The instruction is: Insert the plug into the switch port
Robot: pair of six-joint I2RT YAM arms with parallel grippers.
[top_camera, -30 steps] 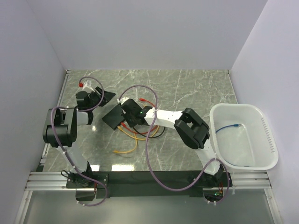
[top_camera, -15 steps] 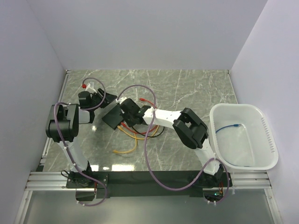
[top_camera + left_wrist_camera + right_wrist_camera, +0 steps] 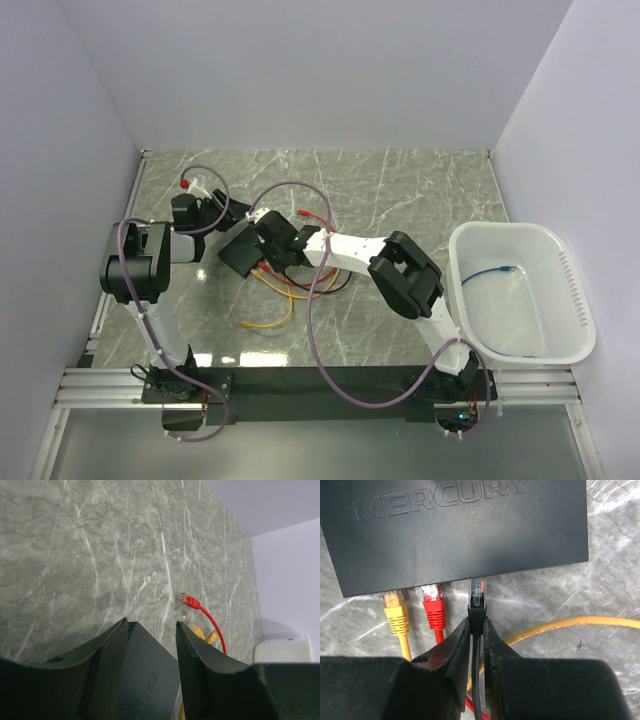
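Observation:
The switch (image 3: 455,530) is a flat matte-black box marked MERCURY; it lies left of centre in the top view (image 3: 238,254). A yellow plug (image 3: 395,612) and a red plug (image 3: 433,607) sit in its ports. My right gripper (image 3: 476,622) is shut on a black plug (image 3: 477,614), whose clear tip is at the mouth of the port beside the red one. My left gripper (image 3: 150,626) is open, with its fingers on either side of the switch's far corner (image 3: 142,675). In the top view both grippers, left (image 3: 224,214) and right (image 3: 270,246), meet at the switch.
A loose red plug (image 3: 189,600) on a red cable lies just beyond the switch. Yellow cable loops (image 3: 270,320) lie on the marble table near the front. A white tub (image 3: 575,300) holding a blue cable stands at the right edge.
My left gripper has hardly moved. My right gripper with the black plug has stayed at the ports.

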